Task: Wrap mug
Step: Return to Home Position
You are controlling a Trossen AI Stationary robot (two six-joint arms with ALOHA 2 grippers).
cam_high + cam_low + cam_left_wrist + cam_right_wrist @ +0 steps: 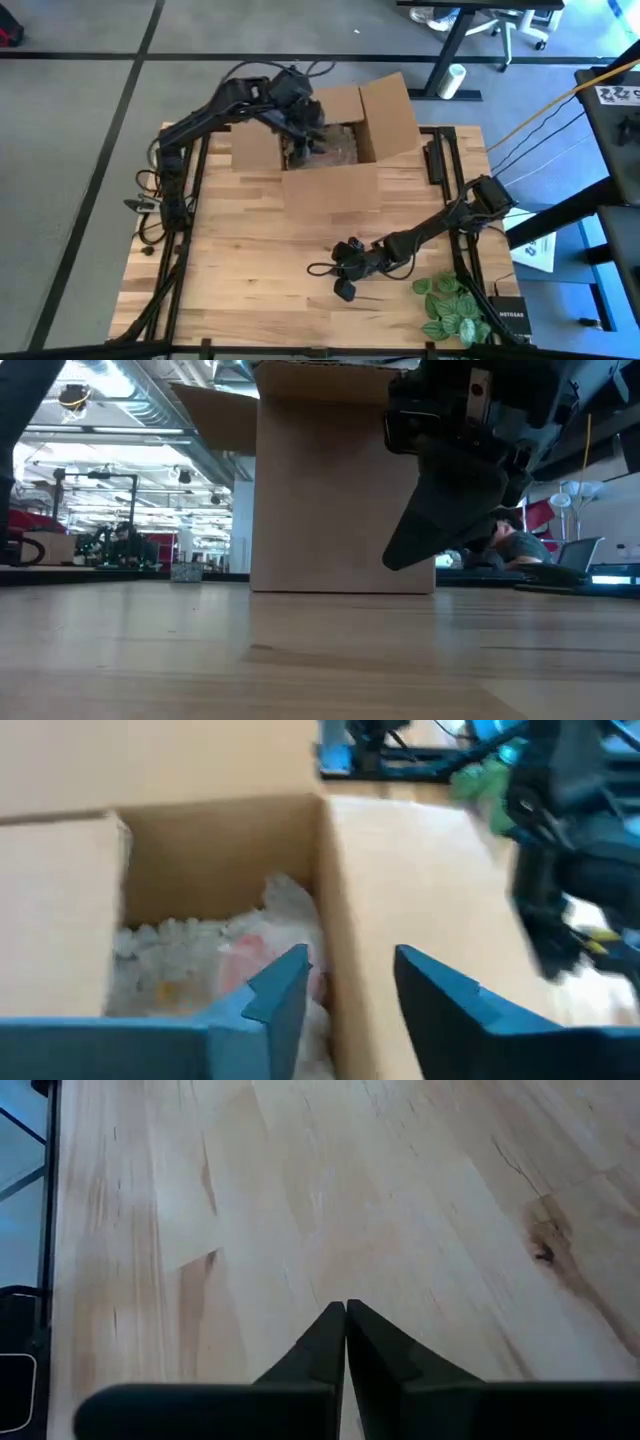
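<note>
floor: grey concrete | far side: desk, chair | ceiling: bright lights

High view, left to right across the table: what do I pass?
left gripper, open above the cardboard box → right gripper, shut, over bare wood → green leaves → black device at the table's corner

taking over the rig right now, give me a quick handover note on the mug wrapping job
Grippers: the left pincer is open and empty, over the opening of the cardboard box. The right pincer is shut and empty, low over the bare table.
Things: bubble-wrapped bundles lie inside the box. No mug or loose wrap shows on the table.
Done: wrapping and boxing, as far as visible.
Left: bring both arms home. The box flaps are open.
</note>
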